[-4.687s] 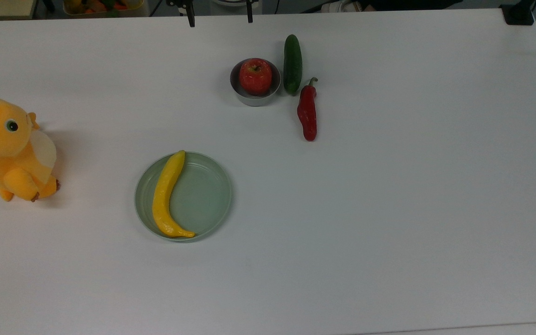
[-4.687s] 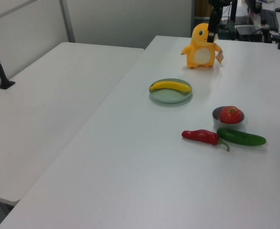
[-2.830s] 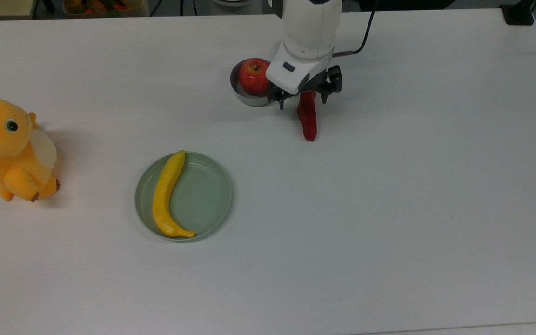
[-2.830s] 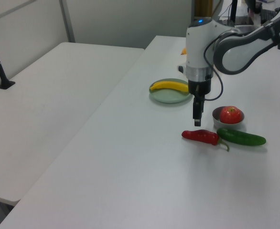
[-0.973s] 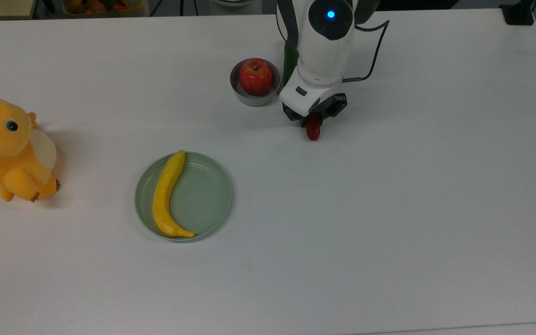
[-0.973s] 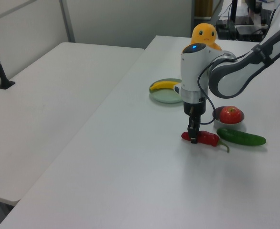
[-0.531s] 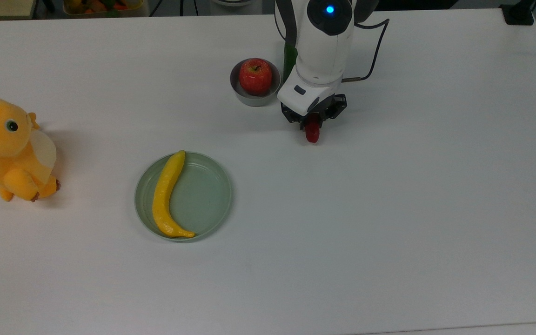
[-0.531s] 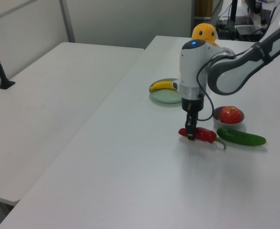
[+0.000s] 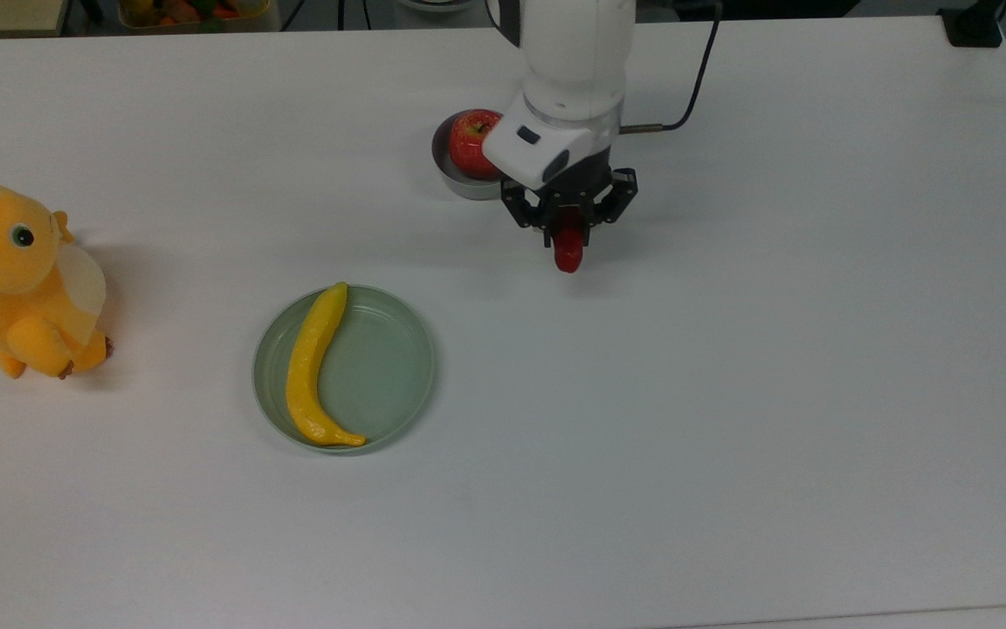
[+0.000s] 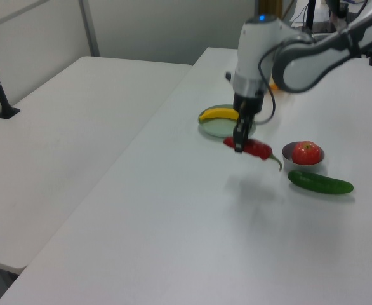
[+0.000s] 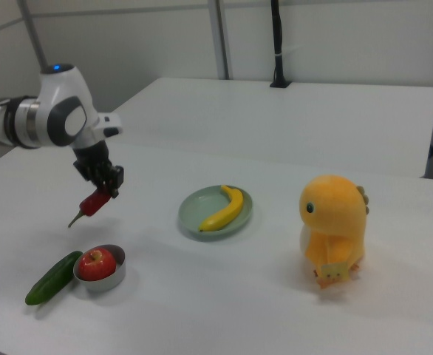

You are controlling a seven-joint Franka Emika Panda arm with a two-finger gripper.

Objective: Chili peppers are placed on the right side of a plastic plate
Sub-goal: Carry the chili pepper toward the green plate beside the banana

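Top view, clock directions from the plate (image 9: 398,384): banana (image 9: 315,367) laid in its 9 o'clock half; plush toy (image 9: 18,279) at 9 o'clock, well apart; bowl (image 9: 449,179) with apple (image 9: 470,140) in it at 1 o'clock. Chili (image 9: 568,249) is held above the table (image 9: 774,393) at 2 o'clock. In the left view, cucumber (image 10: 320,183) lies just beside the bowl.

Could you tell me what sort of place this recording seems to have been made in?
Most likely a robotics lab or office workspace: a robot arm works over plain white tables bearing play food and an orange plush toy, with partition walls behind.
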